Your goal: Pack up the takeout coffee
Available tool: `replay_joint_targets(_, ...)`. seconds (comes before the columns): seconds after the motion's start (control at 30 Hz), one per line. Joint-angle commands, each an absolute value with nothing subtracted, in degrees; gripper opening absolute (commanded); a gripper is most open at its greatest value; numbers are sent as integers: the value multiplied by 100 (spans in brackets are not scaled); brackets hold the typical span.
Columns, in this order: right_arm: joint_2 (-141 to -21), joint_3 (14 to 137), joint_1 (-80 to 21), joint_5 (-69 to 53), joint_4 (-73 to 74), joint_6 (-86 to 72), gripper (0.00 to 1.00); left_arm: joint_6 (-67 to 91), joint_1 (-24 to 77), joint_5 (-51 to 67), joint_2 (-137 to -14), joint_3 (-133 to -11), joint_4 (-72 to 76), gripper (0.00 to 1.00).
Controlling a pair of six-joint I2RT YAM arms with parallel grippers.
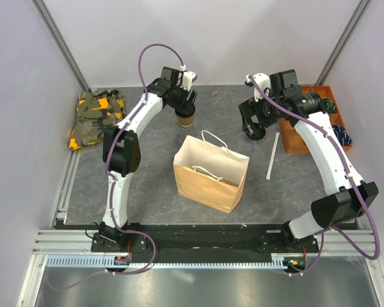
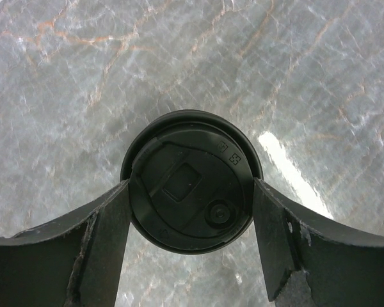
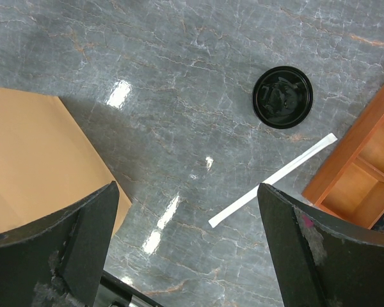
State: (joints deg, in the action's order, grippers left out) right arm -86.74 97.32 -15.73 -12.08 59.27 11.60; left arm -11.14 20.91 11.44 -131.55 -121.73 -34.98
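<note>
- Nearest the arm bases, we see the brown paper bag with white handles (image 1: 210, 173) standing in mid-table. Only the top view shows its open mouth. The right wrist view catches just 1 tan flank.
- Further out on the right, the right gripper (image 3: 187, 188) hangs spread wide over the grey marbled tabletop (image 3: 179, 77), holding nothing.
- Its camera shows a loose round black plastic lid (image 3: 283, 97) and a white paper-wrapped straw (image 3: 273, 189) beside the orange wooden tray (image 3: 365, 160). From above we can make that lid out under the arm.
- Farthest back, the left gripper (image 2: 191, 192) has its 2 fingers (image 2: 109, 224) set against opposite sides of the small tan kraft-paper cup with its black lid (image 1: 186, 118), which stands well behind the bag.
- The left wrist view shows that contact and the lid top. Only the top view shows the tan wall. We cannot tell whether the cup is off the table.
- We judge the step in hand to be grasping the cup. The next move calls for a straight, upright lift, then a carry over the bag's mouth that clears the handles.
</note>
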Motion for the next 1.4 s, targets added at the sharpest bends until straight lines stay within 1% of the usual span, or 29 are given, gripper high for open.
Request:
replay_joint_targets(0.0, -8692, 9976, -1547, -1257, 5941, 1169, 98, -1310, 2004, 1187, -12314, -11892, -3358, 73)
replay_joint_targets(0.33, -8728, 10002, -1564, -1538, 5924, 1230, 98, -1353, 1679, 1344, -11374, -10575, -3278, 69)
replay_joint_targets(0.73, -8614, 10265, -1547, -2768, 6275, 1608, 98, -1450, 1292, 1802, -9986, -8729, -2831, 68)
replay_joint_targets(0.93, -8491, 10871, -1556, -3252, 6741, 1696, 98, -1512, 1213, 1740, -9677, -8069, -2655, 68)
replay_joint_targets(1.17, -8174, 10934, -1556, -3427, 7303, 1801, 98, -1924, 1204, 1582, -9282, -7006, -2013, 67)
replay_joint_targets(1.37, -7998, 10916, -1564, -3630, 7646, 1925, 98, -2048, 1204, 1547, -9158, -6812, -1977, 68)
